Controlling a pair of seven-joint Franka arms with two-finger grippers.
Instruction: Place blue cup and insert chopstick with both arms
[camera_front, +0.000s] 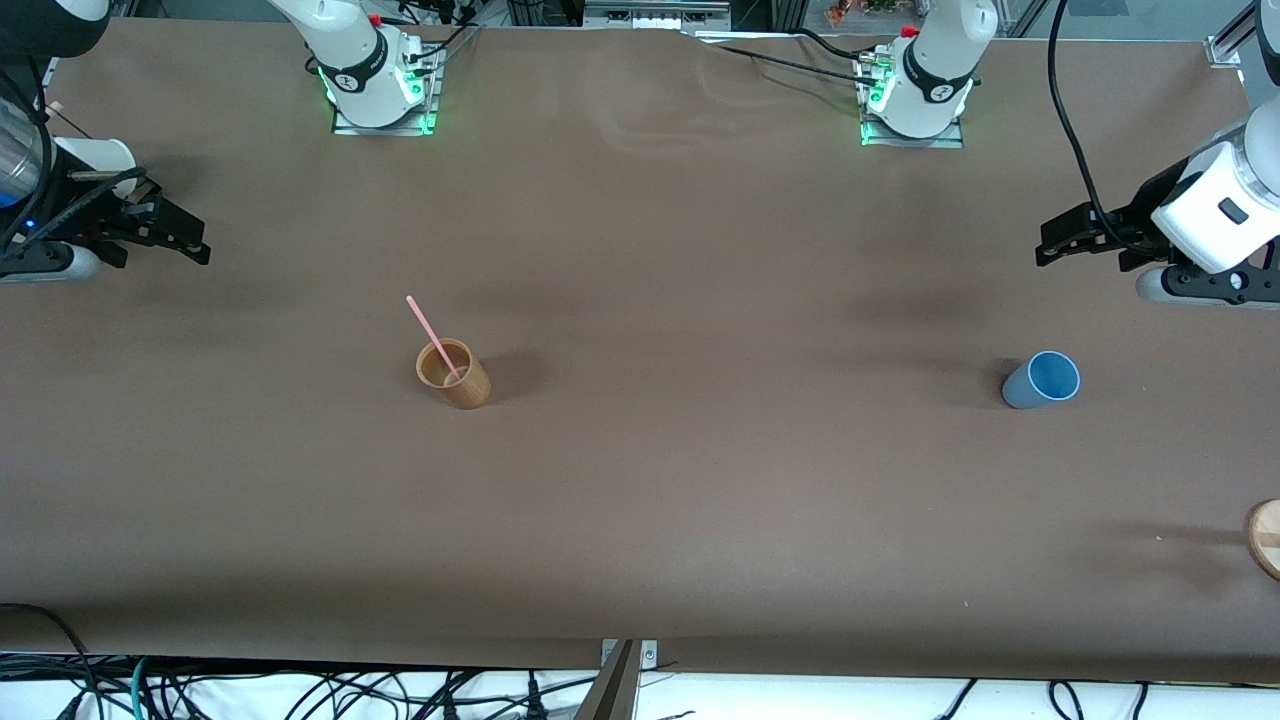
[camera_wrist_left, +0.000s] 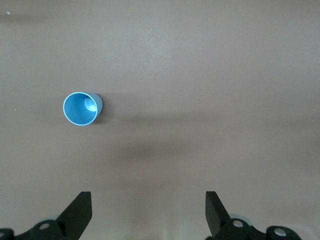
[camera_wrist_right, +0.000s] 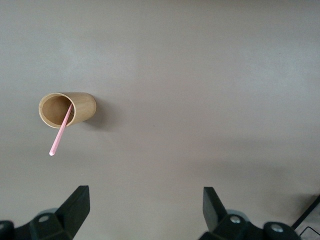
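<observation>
**Two cups on a brown table, both arms raised and empty**

Nearest the camera, a round wooden disc (camera_front: 1266, 537) pokes in at the table's (camera_front: 640, 520) edge at the left arm's end. A little farther from the camera than the disc, toward that same end, the blue cup (camera_front: 1042, 380) stands upright, mouth open. Toward the right arm's end, a tan cup (camera_front: 455, 374) holds the pink chopstick (camera_front: 430, 335), which leans out over its rim.

The left gripper (camera_wrist_left: 148, 212) hovers over the table top near the blue cup, fingers spread wide, holding nothing. The right gripper (camera_wrist_right: 145, 210) hovers over the table top at the right arm's end, equally open and empty.

The blue cup looks light, rigid and smooth; gripping across its wall near the rim seems safest. The chopstick looks thin and stiff, best pinched on its exposed upper part. No labels or writing are readable.
</observation>
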